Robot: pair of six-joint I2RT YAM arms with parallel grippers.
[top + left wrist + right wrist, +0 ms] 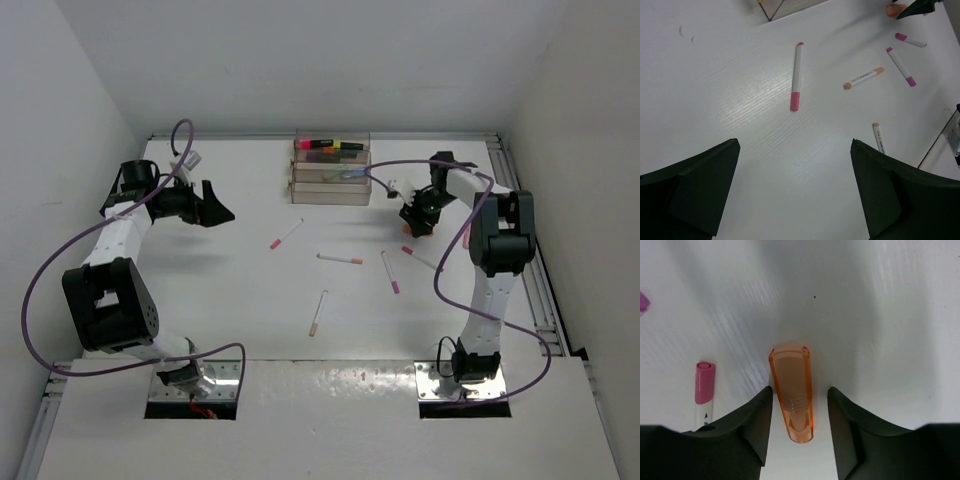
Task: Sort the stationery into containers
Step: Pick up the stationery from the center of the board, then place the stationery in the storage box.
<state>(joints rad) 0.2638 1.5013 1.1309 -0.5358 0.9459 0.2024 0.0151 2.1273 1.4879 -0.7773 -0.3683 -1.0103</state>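
Right fingers [752, 425] straddle the orange piece [790, 390], part-open, gripping nothing yet, crowding one side, so closing may skid it away; left fingers [695, 190] gape wide, empty.

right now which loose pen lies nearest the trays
The pink-capped pen, leftmost in the overhead view: its upper end lies just below the front left corner of the trays. The other four pens sit clearly farther away.

Bare table [230, 290] under left gripper [795, 142], pens [340, 259] mid-table, orange piece [792, 395] between right fingers [752, 420], seemingly ungripped.
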